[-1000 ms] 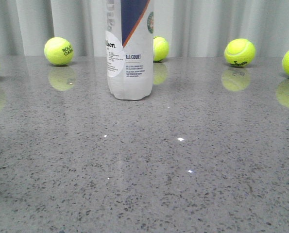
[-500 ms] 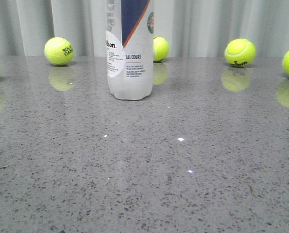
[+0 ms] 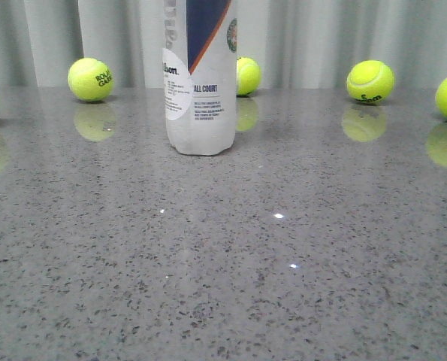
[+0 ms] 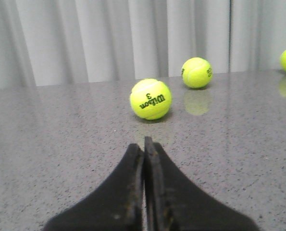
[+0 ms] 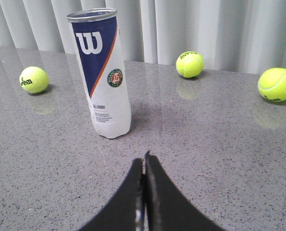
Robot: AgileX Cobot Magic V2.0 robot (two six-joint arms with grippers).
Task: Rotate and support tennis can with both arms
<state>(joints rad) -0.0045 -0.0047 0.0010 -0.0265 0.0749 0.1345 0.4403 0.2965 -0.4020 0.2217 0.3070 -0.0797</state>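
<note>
Two end effectors are closed on nothing, well apart from the tennis can. The left end effector faces a Wilson tennis ball at its 12 o'clock, so it likely must swing toward the can and open. The right end effector has the can at about 11 o'clock; open it before closing in. The can stands upright on the grey table, left of centre: frosted body, navy label, orange stripe, white W, metal rim.
</note>
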